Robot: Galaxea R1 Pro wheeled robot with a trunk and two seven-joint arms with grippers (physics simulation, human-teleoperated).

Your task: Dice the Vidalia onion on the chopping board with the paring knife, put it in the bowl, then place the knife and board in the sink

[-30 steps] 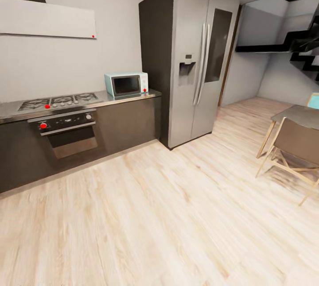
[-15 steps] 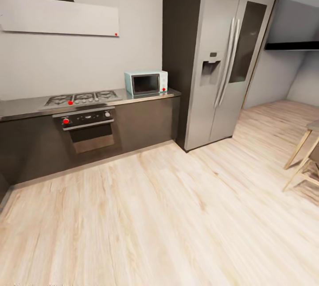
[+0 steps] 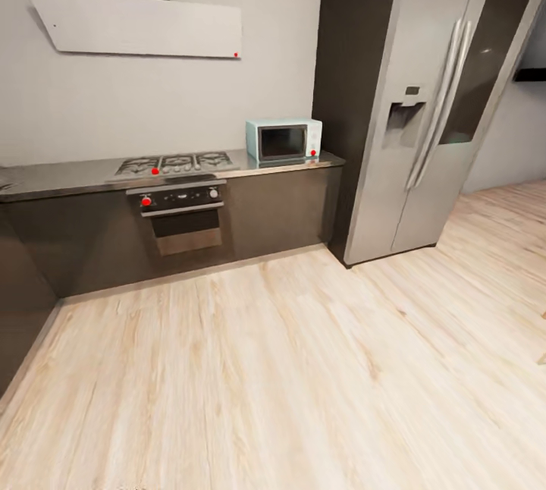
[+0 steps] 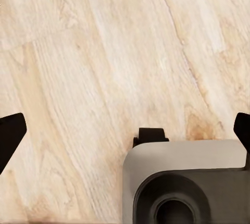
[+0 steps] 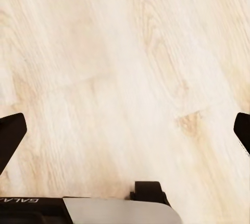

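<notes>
I face the kitchen's grey countertop (image 3: 68,176), which runs above dark cabinet fronts along the pale wall. The sink, the onion, the chopping board, the paring knife and the bowl are out of view. My left gripper (image 4: 125,130) hangs open over the light wood floor (image 4: 104,52), its dark fingertips (image 4: 9,135) far apart with nothing between them. My right gripper (image 5: 125,130) is open too, with its fingertips (image 5: 10,135) spread wide over bare floorboards.
On the counter are a gas hob (image 3: 174,164) and a pale blue microwave (image 3: 283,141), with an oven (image 3: 182,215) below. A tall steel fridge (image 3: 425,103) stands at the right. A dark cabinet side (image 3: 19,308) juts in at the left. Wood floor (image 3: 303,384) stretches ahead.
The camera has turned to the left, so the counter, oven and fridge have slid to the right in the picture. The table and chair have left the view at the right.
</notes>
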